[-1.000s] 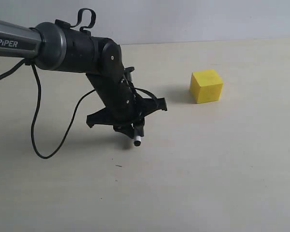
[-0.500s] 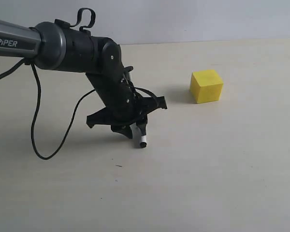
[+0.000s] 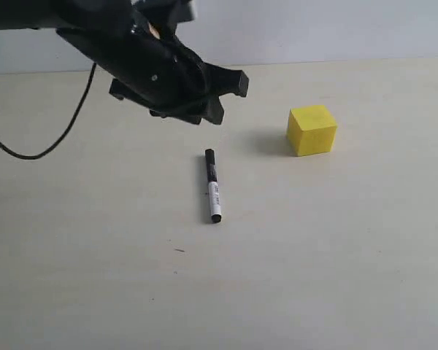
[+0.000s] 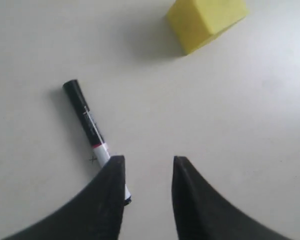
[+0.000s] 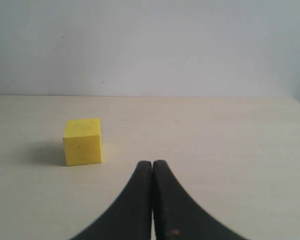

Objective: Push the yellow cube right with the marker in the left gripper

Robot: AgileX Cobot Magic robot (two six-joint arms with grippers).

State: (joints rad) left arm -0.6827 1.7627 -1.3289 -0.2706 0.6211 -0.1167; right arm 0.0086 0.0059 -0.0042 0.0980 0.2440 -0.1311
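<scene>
The marker (image 3: pixel 212 186) lies flat on the table, black cap end pointing away and white barrel toward the front; nothing holds it. My left gripper (image 3: pixel 190 114) hangs in the air above and behind it, open and empty. In the left wrist view the marker (image 4: pixel 87 120) runs under one black finger (image 4: pixel 110 200), with the gripper's (image 4: pixel 147 161) gap showing bare table. The yellow cube (image 3: pixel 312 130) rests on the table to the right of the marker, apart from it, and also shows as the cube (image 4: pixel 207 22) and the cube (image 5: pixel 82 141). My right gripper (image 5: pixel 153 164) is shut on nothing, some way from the cube.
A black cable (image 3: pixel 36 149) loops down from the left arm over the table's left part. The beige table (image 3: pixel 314 277) meets a pale wall at the back. Nothing else lies on it.
The left gripper has let go of the marker and risen up and back. The marker, held before, still lies flat on the table. The cube has not moved.
</scene>
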